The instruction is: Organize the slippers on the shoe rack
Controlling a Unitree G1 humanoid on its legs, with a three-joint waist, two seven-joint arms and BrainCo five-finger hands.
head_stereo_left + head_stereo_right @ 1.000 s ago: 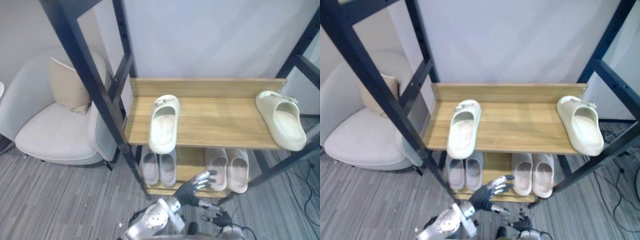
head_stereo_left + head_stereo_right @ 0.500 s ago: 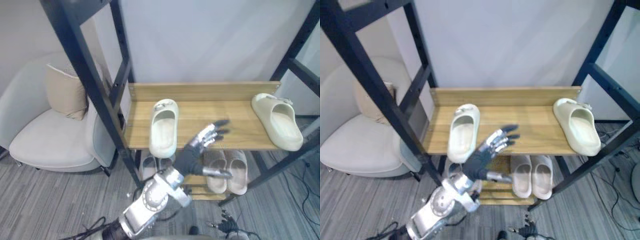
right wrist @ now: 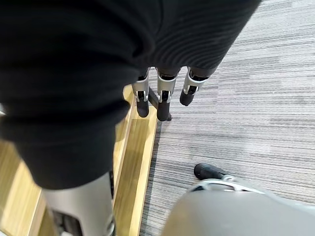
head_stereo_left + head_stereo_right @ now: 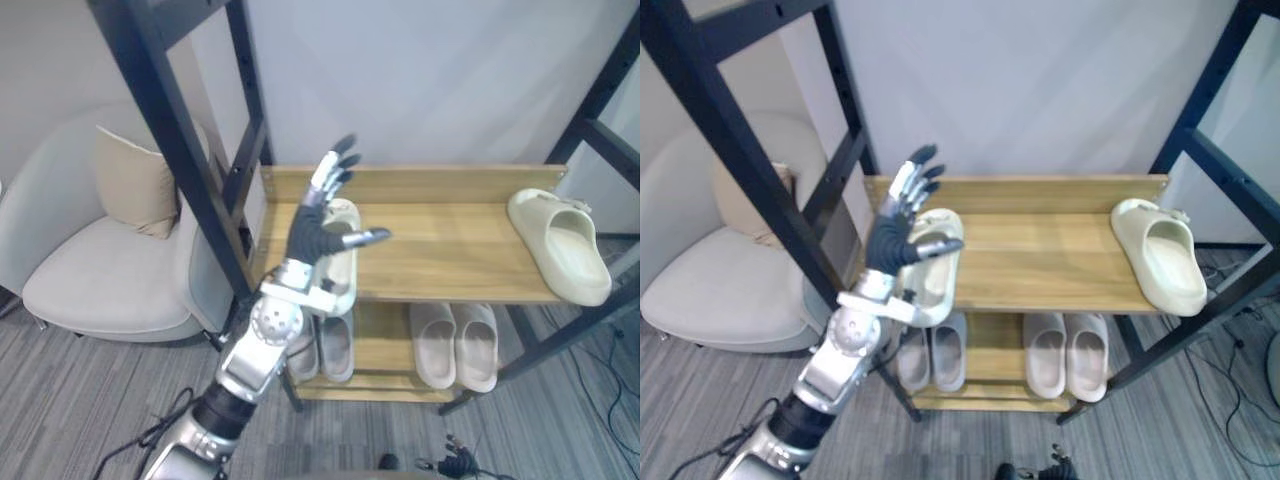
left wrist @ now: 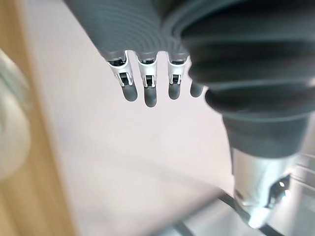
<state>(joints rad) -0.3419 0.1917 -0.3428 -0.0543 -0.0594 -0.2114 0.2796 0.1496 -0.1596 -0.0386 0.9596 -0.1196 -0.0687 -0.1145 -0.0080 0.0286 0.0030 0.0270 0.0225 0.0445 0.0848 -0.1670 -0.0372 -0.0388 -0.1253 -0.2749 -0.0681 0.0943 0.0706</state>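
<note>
Left eye view and right eye view both show the left hand (image 4: 312, 232) lifted high. A second ago it hung low before the lower shelf (image 4: 377, 352); half a second ago it was level with the middle of the upper shelf (image 4: 450, 250). It now stands in front of the left slipper (image 4: 938, 283), fingers spread wide and straight, pointing up toward the shelf's back board, thumb out to the side, holding nothing. Both slippers lie where they lay before. The left slipper sits lengthways at the left of the upper shelf, its near end past the front edge. The right slipper (image 4: 560, 245) lies well apart at the far right end, slanted, reaching the front corner.

On the lower shelf are a grey pair (image 4: 335, 345) and a beige pair (image 4: 455, 345), each set side by side. The shoe rack (image 4: 175, 150) has black posts, and one of them crosses between the shelves and a pale armchair (image 4: 100, 270) with a tan cushion (image 4: 135, 185).

The hand and wrist cover much of the left slipper, so contact cannot be judged, and the forearm hides part of the grey pair. The right wrist view has the right hand (image 3: 165, 96) hanging with relaxed straight fingers over grey carpet (image 3: 256, 98) beside a wooden shelf edge.
</note>
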